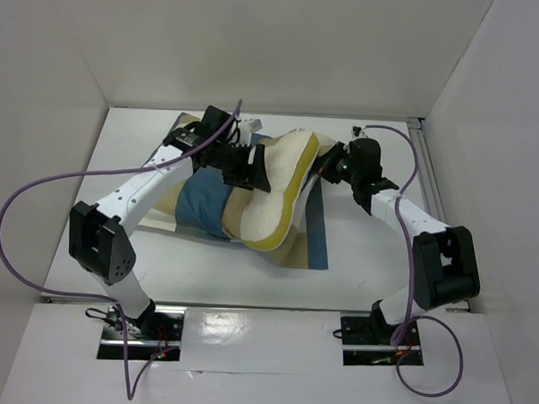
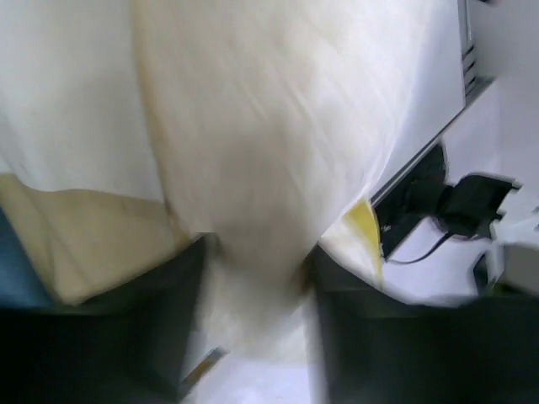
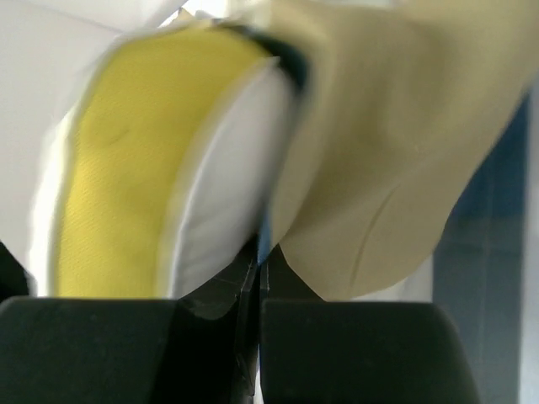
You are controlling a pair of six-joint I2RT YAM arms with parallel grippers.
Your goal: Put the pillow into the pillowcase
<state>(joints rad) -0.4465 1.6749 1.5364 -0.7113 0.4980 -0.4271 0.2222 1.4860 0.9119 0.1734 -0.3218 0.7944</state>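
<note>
as it lies tilted, pillow long axis near-left to far-right

Bright even light; wrist views blurred

Right gripper at the bottom of the view, its two black fingers pressed together with only a thin dark seam between them. Above and to the left bulges the pillow, a bright yellow edge band running beside its pale cream face. To the right hangs a tan fold of the pillowcase, with blue checks at the far right. Both fabrics meet just above the closed jaws; whether either is pinched cannot be told through the blur.
</note>
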